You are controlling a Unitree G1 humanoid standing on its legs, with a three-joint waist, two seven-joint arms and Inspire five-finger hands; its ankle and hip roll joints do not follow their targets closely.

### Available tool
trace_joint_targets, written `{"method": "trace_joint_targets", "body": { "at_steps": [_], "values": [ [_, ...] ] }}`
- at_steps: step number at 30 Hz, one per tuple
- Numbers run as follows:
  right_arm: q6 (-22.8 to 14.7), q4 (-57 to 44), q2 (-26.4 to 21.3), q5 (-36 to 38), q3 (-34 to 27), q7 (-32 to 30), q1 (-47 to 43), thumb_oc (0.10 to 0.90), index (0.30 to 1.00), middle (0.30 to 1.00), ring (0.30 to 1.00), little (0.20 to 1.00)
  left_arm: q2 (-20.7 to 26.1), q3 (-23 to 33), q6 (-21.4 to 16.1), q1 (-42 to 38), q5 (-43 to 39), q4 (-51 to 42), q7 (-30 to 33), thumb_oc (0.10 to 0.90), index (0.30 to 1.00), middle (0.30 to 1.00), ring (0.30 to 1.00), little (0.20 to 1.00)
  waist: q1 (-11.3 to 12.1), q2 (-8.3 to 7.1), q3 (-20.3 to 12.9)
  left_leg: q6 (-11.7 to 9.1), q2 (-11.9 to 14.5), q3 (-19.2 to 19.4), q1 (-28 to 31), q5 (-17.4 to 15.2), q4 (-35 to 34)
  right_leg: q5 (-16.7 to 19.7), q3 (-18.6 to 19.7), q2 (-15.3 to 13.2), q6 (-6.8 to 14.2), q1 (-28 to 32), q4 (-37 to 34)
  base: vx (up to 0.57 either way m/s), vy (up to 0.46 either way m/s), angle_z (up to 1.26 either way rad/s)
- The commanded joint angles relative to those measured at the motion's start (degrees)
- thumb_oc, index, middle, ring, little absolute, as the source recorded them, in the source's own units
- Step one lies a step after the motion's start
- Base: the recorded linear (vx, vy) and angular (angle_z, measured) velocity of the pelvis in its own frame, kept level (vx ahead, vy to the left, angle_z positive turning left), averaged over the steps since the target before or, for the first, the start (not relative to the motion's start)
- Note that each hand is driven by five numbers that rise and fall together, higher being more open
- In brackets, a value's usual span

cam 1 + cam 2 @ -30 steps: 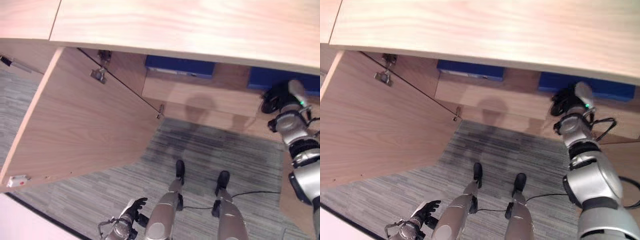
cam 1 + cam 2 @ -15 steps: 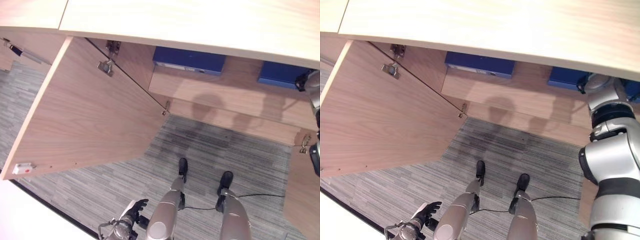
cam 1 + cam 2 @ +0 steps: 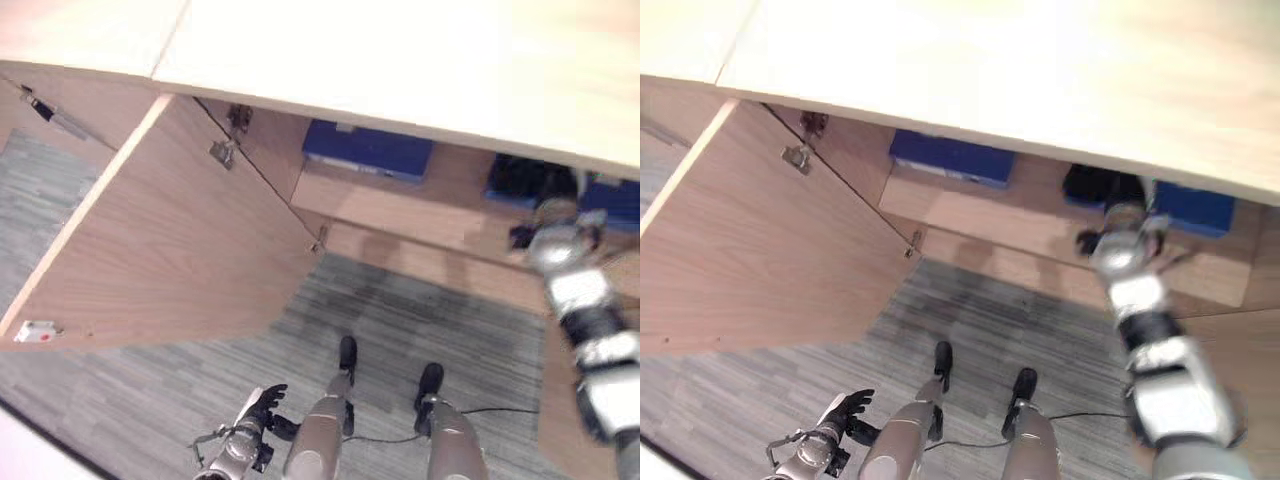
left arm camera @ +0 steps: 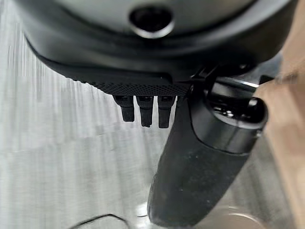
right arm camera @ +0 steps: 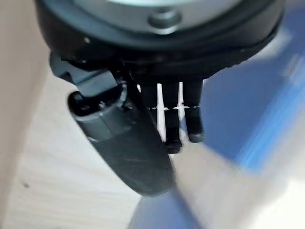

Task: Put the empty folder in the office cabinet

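Note:
Two blue folders lie on the shelf of the open wooden cabinet [image 3: 420,215]: one at the left [image 3: 368,152], one at the right [image 3: 612,197]. My right hand [image 3: 528,177] is inside the cabinet, over the right-hand folder [image 3: 1196,208]. In the right wrist view its fingers [image 5: 177,119] are curled shut over a blue folder surface [image 5: 238,90], holding nothing. Low down by my side, my left hand [image 3: 262,405] hangs open over the carpet, fingers [image 4: 145,110] straight.
The cabinet's left door [image 3: 170,250] stands swung wide open, with hinges [image 3: 222,152] at its inner edge. A pale worktop [image 3: 420,60] overhangs the shelf. The right door's edge [image 3: 560,400] shows at the lower right. Grey striped carpet [image 3: 420,320] covers the floor.
The camera has shifted. My right hand has moved left along the shelf, from the right folder's far side to its left end. The left hand hangs as before.

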Motion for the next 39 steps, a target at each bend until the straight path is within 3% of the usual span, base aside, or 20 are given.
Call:
{"method": "trace_joint_targets", "body": {
  "at_steps": [1,2,5,7,8,10,12,15,19,20,21,24,27,30,31,32,35,39],
  "values": [
    [-5.06,-1.32,-3.74,0.15,-1.41,-0.33,-1.66,0.800,0.900,0.900,0.900,0.900,-0.22,-1.20,0.35,0.00,-0.66,4.30,0.58,0.800,0.900,0.900,0.900,0.900,0.01,-0.85,-3.00,-3.61,1.25,0.71,8.63,-9.71,-0.39,-1.09,4.63,-1.54,5.00,5.23,-6.39,0.08,0.092,0.01],
    [-5.80,-4.89,0.66,1.25,-4.70,-0.35,7.06,0.800,0.900,0.900,0.900,0.900,-0.78,0.44,0.33,-0.05,-1.55,3.81,1.23,0.800,0.900,0.900,0.900,0.900,-1.10,-1.38,-3.87,-2.81,1.18,0.63,11.26,-10.68,-0.20,-1.87,4.27,-2.19,5.45,6.43,-3.72,0.06,0.093,0.01],
    [-5.68,-7.69,5.77,3.68,-7.51,0.53,16.59,0.800,0.900,0.900,0.900,0.900,-1.07,2.35,0.13,-0.43,-3.48,1.31,2.47,0.800,0.900,0.900,0.900,0.900,-3.01,-1.40,-5.07,-2.11,1.13,-0.31,15.23,-11.52,0.02,-2.80,4.39,-3.00,6.63,7.37,2.73,0.05,0.099,0.07],
    [-5.87,-8.41,7.71,5.17,-7.67,1.72,20.71,0.800,0.900,0.900,0.900,0.900,-1.03,2.52,-0.18,-0.23,-4.14,-1.16,3.62,0.800,0.900,0.900,0.900,0.900,-3.97,-1.41,-5.07,-1.60,1.40,-1.59,17.07,-11.63,0.18,-3.06,8.64,-1.90,8.37,6.91,7.77,0.03,-0.010,0.13],
    [-6.20,-8.25,8.21,5.82,-7.55,2.39,22.93,0.800,0.900,0.900,0.900,0.900,-0.72,2.66,-0.51,-0.41,-4.31,-1.74,4.12,0.800,0.900,0.900,0.900,0.900,-4.56,-1.76,-5.40,-1.46,1.07,-2.77,17.41,-11.62,0.37,-3.76,12.80,-0.41,8.83,7.94,7.31,0.05,-0.074,0.35],
    [-5.54,-6.08,8.46,7.33,-7.02,3.60,25.00,0.800,0.900,0.900,0.900,0.900,-0.46,2.92,-0.79,-1.11,-5.59,-3.65,4.67,0.800,0.900,0.900,0.900,0.900,-5.56,-2.27,-6.56,-1.38,0.68,-5.58,17.34,-11.16,0.75,-5.65,21.64,3.02,8.20,10.29,5.42,0.06,-0.103,0.65],
    [-4.95,-4.30,8.62,6.95,-6.49,4.28,26.78,0.800,0.900,0.900,0.900,0.900,0.64,3.10,-0.70,-1.62,-5.22,-4.02,4.68,0.800,0.900,0.900,0.900,0.900,-4.56,-3.18,-7.76,-1.72,-0.03,-7.39,17.61,-11.27,0.86,-6.84,23.28,3.07,6.74,14.46,0.99,0.00,-0.161,0.89],
    [-4.00,-2.83,8.93,6.56,-5.70,5.86,29.49,0.800,0.900,0.900,0.900,0.900,1.26,3.58,-0.19,-0.44,-4.07,-4.31,4.84,0.800,0.900,0.900,0.900,0.900,-3.27,-4.15,-9.46,-3.33,0.68,-9.28,17.62,-10.64,0.86,-8.16,20.65,2.52,5.83,18.42,-3.58,-0.08,-0.220,0.80],
    [-3.81,-3.06,7.84,6.02,-5.05,7.18,30.78,0.800,0.900,0.900,0.900,0.900,0.52,4.31,-0.18,-0.49,-6.55,-5.03,4.81,0.800,0.900,0.900,0.900,0.900,-2.06,-4.42,-9.21,-6.67,1.25,-12.16,12.62,-5.52,0.80,-7.81,15.96,2.54,4.75,21.30,-9.47,-0.20,-0.192,0.72],
    [-3.82,-3.06,7.84,6.02,-5.04,7.19,30.78,0.800,0.900,0.900,0.900,0.900,0.52,4.31,-0.18,-0.49,-6.55,-5.03,4.81,0.800,0.900,0.900,0.900,0.900,-2.14,-4.42,-9.23,-6.67,1.24,-12.24,12.58,-5.51,0.81,-7.81,15.88,2.53,4.75,21.31,-9.49,-0.24,-0.115,1.20],
    [-4.16,-2.70,6.59,5.88,-6.36,7.37,30.87,0.800,0.900,0.900,0.900,0.900,2.20,5.78,-1.14,2.61,-5.95,-3.81,2.38,0.800,0.900,0.900,0.900,0.900,-1.29,-4.24,-9.07,-7.70,2.20,-10.61,10.39,-3.76,0.01,-7.20,13.06,2.14,4.40,22.03,-11.65,-0.22,-0.062,1.25],
    [-4.73,-3.01,4.85,5.13,-6.47,7.95,31.21,0.800,0.900,0.900,0.900,0.900,4.13,7.40,-1.16,5.53,-5.19,-2.93,2.17,0.800,0.900,0.900,0.900,0.900,-1.61,-4.57,-7.58,-6.85,4.83,-1.95,9.32,-3.22,1.08,-5.81,11.02,0.92,4.40,22.05,-12.40,-0.28,-0.024,1.00],
    [-4.67,-2.64,4.91,5.03,-7.58,7.76,32.13,0.800,0.900,0.900,0.900,0.900,4.35,8.40,-0.89,8.46,-3.83,-6.08,1.47,0.800,0.900,0.900,0.900,0.900,-2.72,-4.76,-7.20,-5.84,7.28,6.00,10.76,-4.51,4.57,-3.85,7.32,0.25,3.89,20.37,-12.56,-0.30,-0.015,0.92],
    [-4.54,-2.00,5.64,4.94,-8.08,7.44,32.53,0.800,0.900,0.900,0.900,0.900,4.40,9.75,-0.61,9.59,-3.11,-5.70,1.50,0.800,0.900,0.900,0.900,0.900,-3.70,-5.18,-7.54,-5.53,6.76,6.88,13.76,-9.44,9.20,-2.45,3.60,-0.47,3.51,20.00,-13.25,-0.22,-0.032,0.84],
    [-4.54,-2.00,5.64,4.94,-8.08,7.44,32.53,0.800,0.900,0.900,0.900,0.900,4.40,9.75,-0.61,9.59,-3.11,-5.70,1.50,0.800,0.900,0.900,0.900,0.900,-3.73,-5.18,-7.59,-5.53,6.75,6.85,13.69,-9.43,9.21,-2.42,3.57,-0.47,3.51,19.96,-13.27,-0.18,-0.018,0.90],
    [-4.48,-2.45,6.26,4.48,-8.36,7.73,33.32,0.800,0.900,0.900,0.900,0.900,3.90,10.82,-0.35,9.69,-2.35,-4.09,1.72,0.800,0.900,0.900,0.900,0.900,-4.47,-5.19,-8.51,-5.04,5.40,8.60,19.06,-13.98,9.70,-2.04,0.08,-0.54,3.12,20.30,-13.79,-0.13,0.001,1.05],
    [-4.34,-2.25,6.45,4.27,-8.38,7.93,33.41,0.800,0.900,0.900,0.900,0.900,3.46,10.73,-0.29,9.92,-2.04,-3.62,1.68,0.800,0.900,0.900,0.900,0.900,-4.79,-4.89,-9.19,-4.78,4.91,9.32,19.96,-13.90,8.48,-1.50,-1.11,-0.36,3.21,20.15,-14.02,-0.02,0.034,1.00],
    [-4.14,-1.98,6.96,3.31,-6.90,7.61,31.70,0.800,0.900,0.900,0.900,0.900,3.28,9.70,-0.40,10.88,-1.32,-3.89,1.40,0.800,0.900,0.900,0.900,0.900,-3.35,-4.64,-10.09,-4.20,3.84,8.91,20.81,-13.80,5.91,-0.90,-1.88,-0.04,3.60,21.95,-14.14,0.05,0.068,0.06]
  ]
}}
